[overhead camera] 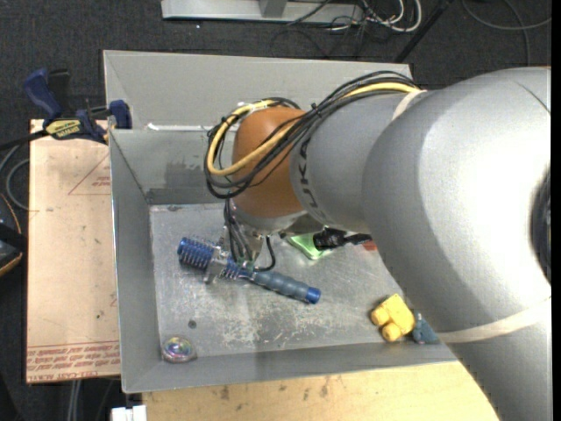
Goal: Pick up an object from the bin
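**Tool down over a blue brush left of the bin's middle**

The blue brush (pixel 279 282) lies flat on the floor of the bin (pixel 131 235), its bristled head toward 10 o'clock and its handle toward 4 o'clock. The tool (pixel 233 267) stands at the brush's neck, seemingly touching it. I cannot tell whether it is apart or together. A green thing (pixel 308 245) lies at the tool's 2 o'clock. A yellow block (pixel 392 317) is in the 4 o'clock corner and a clear marble (pixel 180 349) in the 7 o'clock corner.

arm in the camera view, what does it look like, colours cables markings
The arm has thick, rounded silver-grey links. Its wrist wears a smooth orange cover, with yellow and black cables looped over it. Dark lettering runs along the link beside the cover. The gripper below is small and metallic.
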